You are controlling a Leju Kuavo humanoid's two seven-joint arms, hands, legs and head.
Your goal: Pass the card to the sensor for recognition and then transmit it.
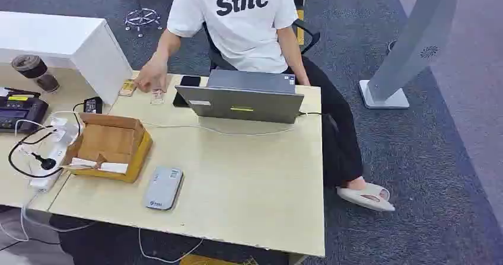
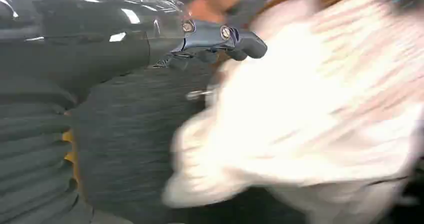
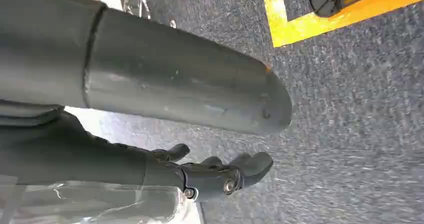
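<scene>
1. You have a pale wooden table [image 1: 249, 176] in front of you in the head view, with a person [image 1: 237, 22] in a white T-shirt seated at its far side.
2. The card [image 1: 158, 96] lies flat on the table near the far edge, just left of the grey laptop [image 1: 243, 99]. The person's hand [image 1: 151, 75] rests right over it, fingertips at or on it; you cannot tell whether they touch.
3. A second small card-like item [image 1: 127, 88] lies just beside that, further left; it is too small to make out.
4. The sensor [image 1: 164, 188], a flat grey reader with rounded corners, sits on the near part of the table, well apart from the card and just beside the open cardboard box [image 1: 110, 143].
5. A white power strip [image 1: 53, 158] with black cables lies left of the box.
6. Your left hand [image 2: 220, 38] appears in its wrist view with dark fingers held out straight, in front of a blurred white shape. Nothing shows in them.
7. Your right hand [image 3: 220, 174] hangs over grey carpet [image 3: 350, 108], fingers open with nothing in them.
</scene>
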